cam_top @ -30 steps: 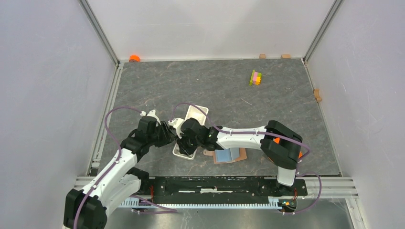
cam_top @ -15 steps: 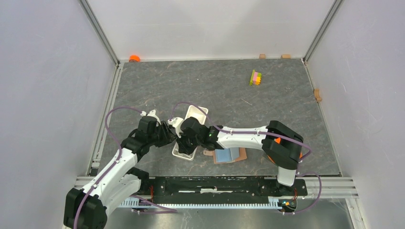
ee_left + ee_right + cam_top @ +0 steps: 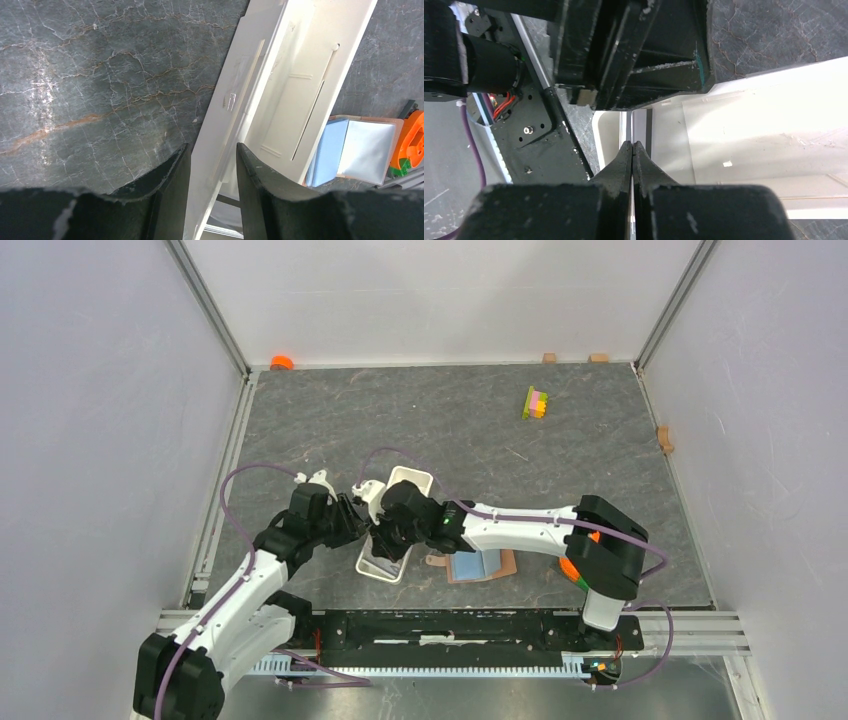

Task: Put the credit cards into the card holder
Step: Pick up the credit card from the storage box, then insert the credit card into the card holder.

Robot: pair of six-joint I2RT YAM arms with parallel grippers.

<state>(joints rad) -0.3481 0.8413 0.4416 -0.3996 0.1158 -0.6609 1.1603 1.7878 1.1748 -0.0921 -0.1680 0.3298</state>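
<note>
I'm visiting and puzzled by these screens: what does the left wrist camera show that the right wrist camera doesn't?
Only the left wrist view: the pale blue cards lying on the brown wallet, beside the white tray. Only the right wrist view: the right gripper, its fingers pressed together at the tray's rim. Both: the tray, the dark stone table, and the left gripper, whose fingers are parted astride the tray's wall in its own view and whose black body looms in the other.
</note>
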